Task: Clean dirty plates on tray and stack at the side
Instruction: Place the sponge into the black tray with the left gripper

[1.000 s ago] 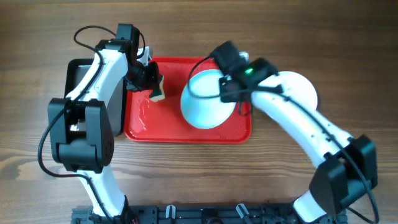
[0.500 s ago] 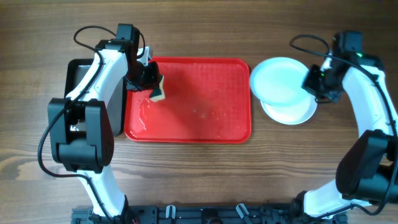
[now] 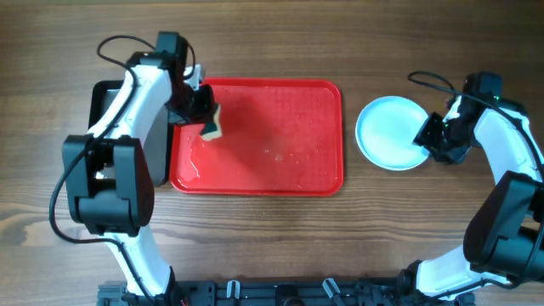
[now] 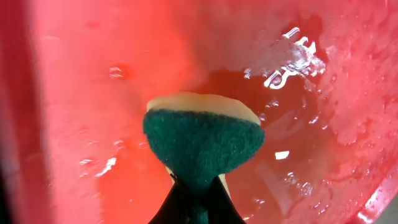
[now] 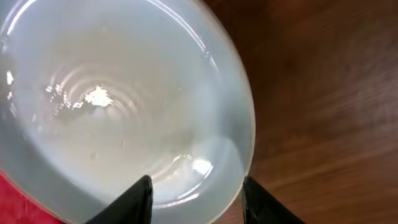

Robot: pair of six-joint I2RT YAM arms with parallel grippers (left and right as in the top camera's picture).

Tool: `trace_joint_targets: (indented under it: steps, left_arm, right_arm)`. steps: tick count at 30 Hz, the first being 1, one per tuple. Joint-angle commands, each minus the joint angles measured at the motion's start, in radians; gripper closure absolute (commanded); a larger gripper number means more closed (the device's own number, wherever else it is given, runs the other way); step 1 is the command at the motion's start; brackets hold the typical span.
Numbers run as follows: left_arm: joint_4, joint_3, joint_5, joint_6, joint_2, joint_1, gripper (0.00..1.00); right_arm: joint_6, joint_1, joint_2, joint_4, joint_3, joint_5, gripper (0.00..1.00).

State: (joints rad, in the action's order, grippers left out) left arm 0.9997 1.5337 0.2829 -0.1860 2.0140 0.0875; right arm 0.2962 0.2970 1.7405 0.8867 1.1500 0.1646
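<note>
The red tray [image 3: 280, 157] lies mid-table, wet and with no plates on it; it fills the left wrist view [image 4: 93, 93]. The plates [image 3: 389, 132] lie stacked on the wood right of the tray, showing as one pale disc from above. My right gripper [image 3: 431, 136] is open at the stack's right edge. In the right wrist view its fingers [image 5: 199, 202] straddle the top plate's [image 5: 118, 106] rim, and the plate looks glossy. My left gripper [image 3: 200, 106] is shut on a green and yellow sponge [image 3: 210, 126] over the tray's far left corner. The sponge [image 4: 202, 143] also shows in the left wrist view, pinched between its fingers [image 4: 194, 190].
A narrow black tray [image 3: 106, 115] lies left of the red tray, partly under my left arm. Water film and droplets [image 4: 292, 59] sit on the red tray. Bare wooden table [image 3: 280, 246] surrounds both trays and the plates.
My right gripper carried a plate from the red tray to the stack on the right and let go of it there. My left gripper has barely moved.
</note>
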Motion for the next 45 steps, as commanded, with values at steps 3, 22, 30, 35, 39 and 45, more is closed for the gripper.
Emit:
trace_joint_targets:
  steps: [3, 22, 30, 35, 39, 45]
  left_arm:
    - [0.093, 0.109, -0.202, -0.010, -0.143, -0.101, 0.96]
    - [-0.182, -0.095, -0.396, 0.182, -0.037, -0.328, 0.65]
    - [-0.112, -0.018, -0.397, 0.178, -0.071, -0.317, 0.00]
    - [0.014, 0.181, -0.396, 0.178, -0.196, -0.258, 0.00]
    - [0.027, 0.236, -0.385, 0.179, -0.351, -0.175, 0.00]
    - [0.028, 0.236, -0.385, 0.179, -0.425, -0.129, 0.00]
  right_arm:
    - [-0.061, -0.059, -0.093, 0.106, 0.124, 0.040, 0.53]
    - [-0.058, -0.317, -0.187, 0.080, 0.153, 0.058, 0.41]
    - [-0.061, -0.317, -0.187, 0.077, 0.153, 0.054, 0.41]
    - [-0.098, -0.317, -0.191, 0.122, 0.215, 0.054, 0.41]
    - [-0.113, -0.317, -0.241, 0.229, 0.374, 0.024, 0.41]
    - [-0.109, -0.317, -0.390, 0.398, 0.622, 0.176, 0.00]
